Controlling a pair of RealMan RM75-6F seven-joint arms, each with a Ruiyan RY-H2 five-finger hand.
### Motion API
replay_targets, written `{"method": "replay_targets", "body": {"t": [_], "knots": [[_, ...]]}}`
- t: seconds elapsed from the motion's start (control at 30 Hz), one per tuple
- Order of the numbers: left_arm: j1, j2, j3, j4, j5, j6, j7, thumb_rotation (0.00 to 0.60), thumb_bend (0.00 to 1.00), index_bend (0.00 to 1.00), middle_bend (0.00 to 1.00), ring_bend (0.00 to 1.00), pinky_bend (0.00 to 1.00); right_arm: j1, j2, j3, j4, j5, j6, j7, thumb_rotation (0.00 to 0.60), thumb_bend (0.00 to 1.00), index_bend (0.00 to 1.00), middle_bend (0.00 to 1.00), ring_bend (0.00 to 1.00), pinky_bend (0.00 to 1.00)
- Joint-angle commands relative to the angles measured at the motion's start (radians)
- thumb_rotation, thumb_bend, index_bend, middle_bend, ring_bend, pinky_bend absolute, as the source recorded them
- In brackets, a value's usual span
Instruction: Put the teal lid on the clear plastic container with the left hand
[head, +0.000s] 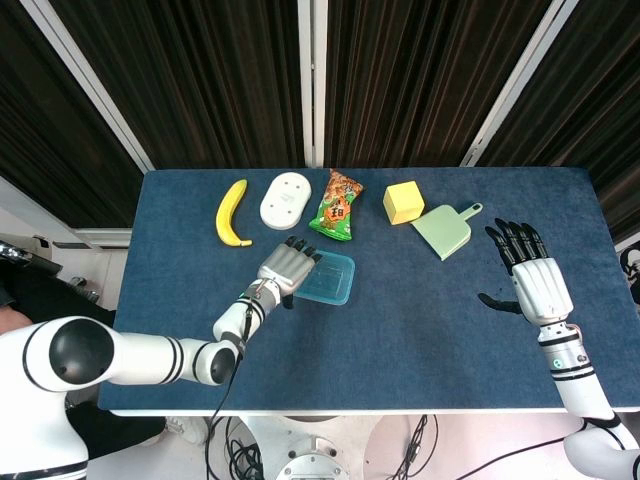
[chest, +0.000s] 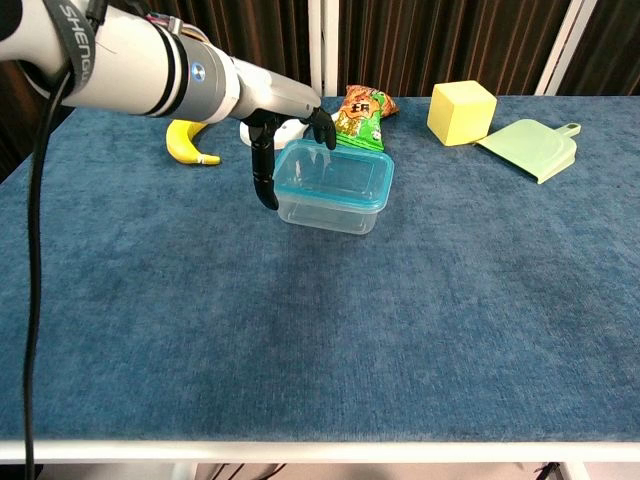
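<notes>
The teal lid (head: 328, 277) (chest: 336, 178) lies flat on top of the clear plastic container (chest: 331, 210) near the middle of the table. My left hand (head: 284, 267) (chest: 280, 135) hovers at the container's left edge, fingers spread and pointing down, holding nothing. One dark fingertip hangs just left of the lid's corner; whether it touches the container I cannot tell. My right hand (head: 527, 268) is open far off at the table's right side, fingers spread.
A banana (head: 232, 212), a white oval object (head: 285, 198) and a green snack bag (head: 338, 207) lie behind the container. A yellow cube (head: 403, 202) and a pale green dustpan (head: 445, 229) sit at the back right on the blue table (chest: 320, 330).
</notes>
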Motion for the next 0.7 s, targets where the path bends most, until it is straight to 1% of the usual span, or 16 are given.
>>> {"method": "replay_targets", "body": {"t": [0.03, 0.27, 0.47, 0.57, 0.7], "knots": [[0.008, -0.02, 0.0, 0.023, -0.011, -0.01, 0.016, 0.6, 0.04, 0.16, 0.1, 0.0, 0.0, -0.001, 0.001, 0.0, -0.002, 0.0, 0.001, -0.001, 0.6, 0.01, 0.0, 0.0, 0.0, 0.0], [0.017, -0.041, -0.002, 0.043, -0.032, -0.026, 0.044, 0.6, 0.04, 0.16, 0.12, 0.0, 0.0, 0.0, 0.001, 0.0, -0.004, 0.0, -0.003, -0.004, 0.6, 0.01, 0.0, 0.0, 0.0, 0.0], [0.033, -0.037, -0.016, 0.033, -0.017, -0.019, 0.047, 0.6, 0.04, 0.16, 0.13, 0.0, 0.0, -0.001, 0.002, 0.001, -0.01, -0.003, 0.002, -0.007, 0.6, 0.01, 0.0, 0.0, 0.0, 0.0], [0.062, -0.017, -0.033, 0.004, 0.049, 0.016, 0.024, 0.6, 0.04, 0.16, 0.13, 0.0, 0.0, -0.004, 0.004, 0.001, -0.014, -0.005, 0.008, -0.008, 0.6, 0.01, 0.0, 0.0, 0.0, 0.0], [0.124, 0.035, -0.052, -0.087, 0.175, 0.091, -0.022, 0.6, 0.04, 0.17, 0.14, 0.0, 0.0, -0.008, 0.006, 0.001, -0.017, -0.008, 0.015, -0.007, 0.6, 0.01, 0.0, 0.0, 0.0, 0.0]]}}
